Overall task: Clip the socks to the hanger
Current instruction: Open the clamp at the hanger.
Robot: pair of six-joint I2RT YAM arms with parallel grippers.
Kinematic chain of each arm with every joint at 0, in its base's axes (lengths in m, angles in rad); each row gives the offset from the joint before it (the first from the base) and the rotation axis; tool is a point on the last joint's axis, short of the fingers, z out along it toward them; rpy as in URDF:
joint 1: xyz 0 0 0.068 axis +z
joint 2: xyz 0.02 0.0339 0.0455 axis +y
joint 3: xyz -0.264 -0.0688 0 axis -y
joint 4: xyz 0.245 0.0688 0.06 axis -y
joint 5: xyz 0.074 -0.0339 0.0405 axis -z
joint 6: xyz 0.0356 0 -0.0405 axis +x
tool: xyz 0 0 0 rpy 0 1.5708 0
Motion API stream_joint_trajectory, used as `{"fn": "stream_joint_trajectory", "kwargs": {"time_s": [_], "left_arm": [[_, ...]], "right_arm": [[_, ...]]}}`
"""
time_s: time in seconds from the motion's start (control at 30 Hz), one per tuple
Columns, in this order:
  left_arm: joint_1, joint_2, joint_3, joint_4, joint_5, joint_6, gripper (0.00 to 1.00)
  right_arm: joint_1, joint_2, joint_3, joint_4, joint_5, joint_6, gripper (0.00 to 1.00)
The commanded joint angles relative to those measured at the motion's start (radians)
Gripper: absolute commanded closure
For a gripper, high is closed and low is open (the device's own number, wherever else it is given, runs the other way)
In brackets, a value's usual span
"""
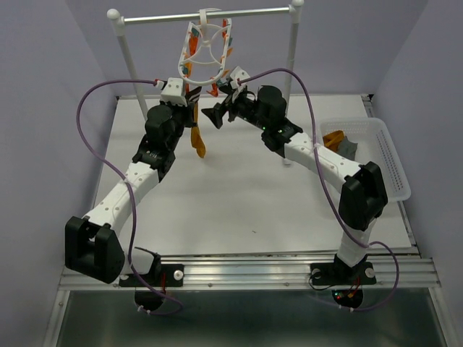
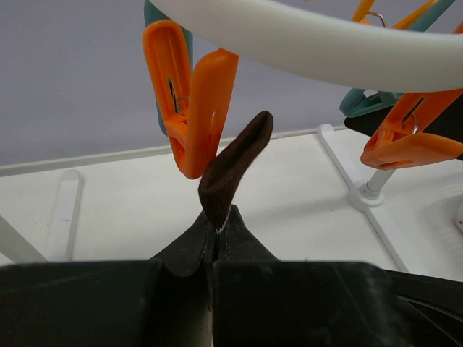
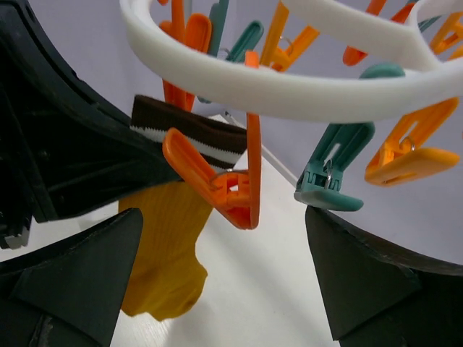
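The white oval hanger hangs from the rail with orange and teal clips under its rim. My left gripper is shut on the dark striped cuff of a mustard-orange sock, whose body hangs below. The cuff stands right beside the tip of an orange clip; I cannot tell whether the clip bites it. My right gripper is open just right of it, with another orange clip above the gap between its fingers.
A clear basket at the right edge holds an orange sock and a grey sock. The white-posted rail stand spans the back. A teal clip hangs close to my right finger.
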Motion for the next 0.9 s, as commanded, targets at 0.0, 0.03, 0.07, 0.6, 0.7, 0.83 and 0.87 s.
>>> {"fn": "stream_joint_trajectory", "kwargs": {"time_s": [0.0,0.03,0.07,0.6,0.7,0.83,0.87], "left_arm": [[0.004,-0.009,0.037,0.083,0.004,0.012,1.0],[0.004,-0.009,0.035,0.083,0.002,0.015,1.0],[0.002,-0.009,0.034,0.085,-0.002,0.018,1.0],[0.004,-0.013,0.038,0.085,0.028,0.035,1.0],[0.004,-0.016,0.035,0.083,0.027,0.035,1.0],[0.004,-0.025,0.031,0.085,0.03,0.035,1.0],[0.004,-0.027,0.029,0.085,0.031,0.034,1.0]], "right_arm": [[-0.002,0.009,0.054,0.135,0.014,0.044,0.0],[-0.002,0.011,0.054,0.142,0.02,0.048,0.0],[-0.002,0.012,0.056,0.151,0.028,0.062,0.0],[0.008,0.043,0.08,0.242,0.065,0.079,0.08],[0.018,0.04,0.074,0.257,0.077,0.053,0.1],[0.028,0.041,0.076,0.271,0.089,0.033,0.14],[0.037,0.043,0.079,0.27,0.089,0.023,0.15]]}}
